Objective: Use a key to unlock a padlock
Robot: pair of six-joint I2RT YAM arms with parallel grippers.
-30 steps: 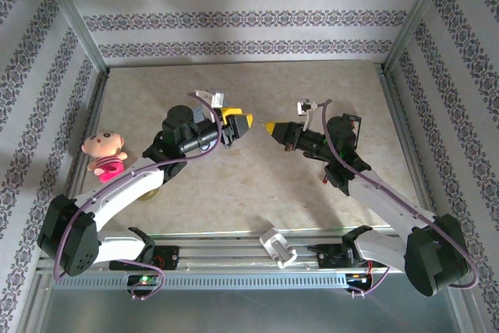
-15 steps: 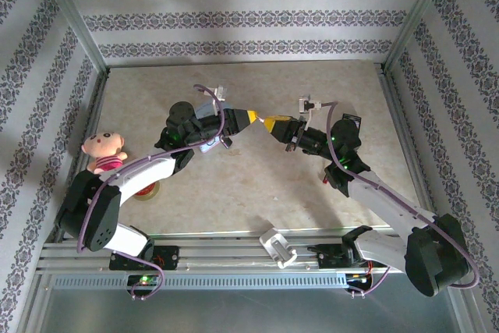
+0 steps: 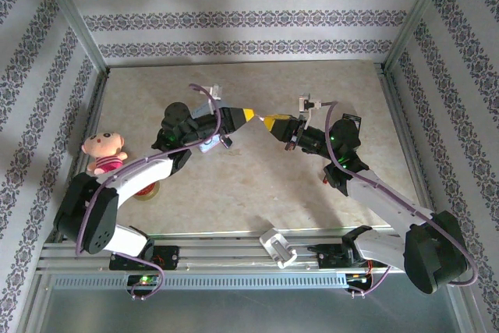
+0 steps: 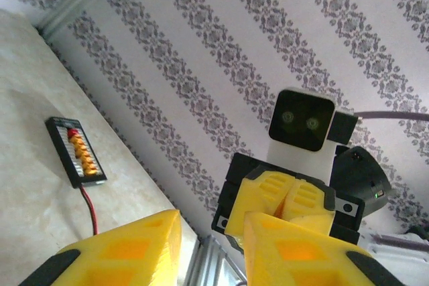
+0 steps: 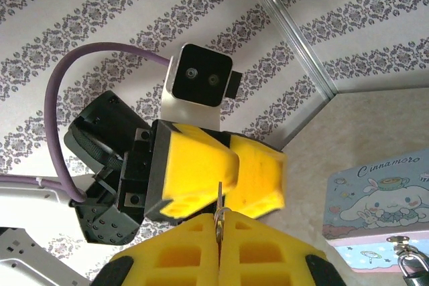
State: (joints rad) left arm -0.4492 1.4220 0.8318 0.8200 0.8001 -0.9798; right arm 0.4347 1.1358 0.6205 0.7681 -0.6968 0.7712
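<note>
Patterned wallpaper rings the desk [image 3: 257, 185], above which the right claw [image 5: 219, 222], clamped on a thin key [image 5: 218, 207], meets the narrowly parted, seemingly empty left claw [image 4: 211, 222], likely for regripping, while the padlock [image 5: 407, 259] hangs from the blue box [image 5: 375, 199].

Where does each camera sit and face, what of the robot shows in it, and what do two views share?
Top external: above and behind the bases, looking down at the table; both arms show, left gripper and right gripper tips nearly meeting.
Left wrist: on that wrist, looks past its own parted fingers at the right gripper and battery holder.
Right wrist: on that wrist, looks past its shut fingers, pinching the key, at the left gripper, tin box and padlock.
Shared: the wrist views face each other.
</note>
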